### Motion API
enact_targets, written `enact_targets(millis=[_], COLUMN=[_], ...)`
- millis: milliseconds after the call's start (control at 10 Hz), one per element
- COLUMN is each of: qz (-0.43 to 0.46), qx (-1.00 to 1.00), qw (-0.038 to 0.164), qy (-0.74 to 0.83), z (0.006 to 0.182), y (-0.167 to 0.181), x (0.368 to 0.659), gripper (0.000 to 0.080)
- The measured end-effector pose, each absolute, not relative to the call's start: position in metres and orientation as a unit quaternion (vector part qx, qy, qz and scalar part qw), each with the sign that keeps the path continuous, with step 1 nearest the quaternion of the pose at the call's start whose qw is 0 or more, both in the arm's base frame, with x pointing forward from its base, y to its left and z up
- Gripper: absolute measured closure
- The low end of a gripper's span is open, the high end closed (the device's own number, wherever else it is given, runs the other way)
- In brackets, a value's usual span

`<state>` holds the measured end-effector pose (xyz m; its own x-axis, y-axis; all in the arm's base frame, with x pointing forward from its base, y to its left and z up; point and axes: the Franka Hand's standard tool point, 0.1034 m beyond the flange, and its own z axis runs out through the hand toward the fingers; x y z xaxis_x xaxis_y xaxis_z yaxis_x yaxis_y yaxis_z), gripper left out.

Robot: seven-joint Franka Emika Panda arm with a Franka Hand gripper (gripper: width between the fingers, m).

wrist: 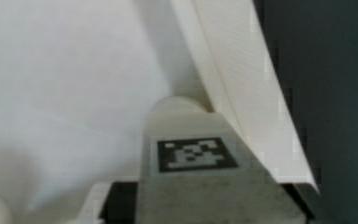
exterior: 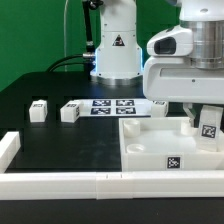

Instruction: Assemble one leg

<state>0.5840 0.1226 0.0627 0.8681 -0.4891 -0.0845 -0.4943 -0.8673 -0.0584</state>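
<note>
Gripper (exterior: 207, 118): clenched on the leg (exterior: 209, 124) over the white panel (exterior: 160, 150) at the bench's near corner on the exterior view's right; a fingertip visible just left of that part. Wrist view: leg (wrist: 197, 150) tag blurred, base cut off. Further legs (exterior: 38, 109), (exterior: 69, 112) mid-bench beside the marker board (exterior: 112, 105).

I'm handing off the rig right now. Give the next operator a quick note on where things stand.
End effector: shut on a leg, held over the white panel at the exterior view's right.
Two more legs lie loose on the black table, left of the marker board.
Done: one leg picked and brought to the panel.
Left: whether it is seated in a socket cannot be told; confirm, then release.
</note>
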Motion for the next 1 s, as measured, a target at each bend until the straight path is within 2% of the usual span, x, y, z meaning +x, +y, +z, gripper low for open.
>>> enact_targets(millis=[200,500,700,800,900,1000], qz=[0.038,0.047,0.047,0.046,0.046,0.044], qx=[-0.938,-0.866,-0.869,-0.876,-0.877,-0.893], qw=[0.041,0.028,0.029,0.03,0.03,0.031], qy=[0.343,0.497,0.492,0.478,0.478,0.446], z=[0.0629,0.0631,0.0628,0.0627,0.0627,0.0628], y=[0.122,0.1264,0.1262,0.1262,0.1265,0.126], x=[0.5848,0.5823,0.5825,0.5825,0.5824,0.5825], gripper=[0.0507,0.0506,0.0506,0.0406,0.0269,0.0269])
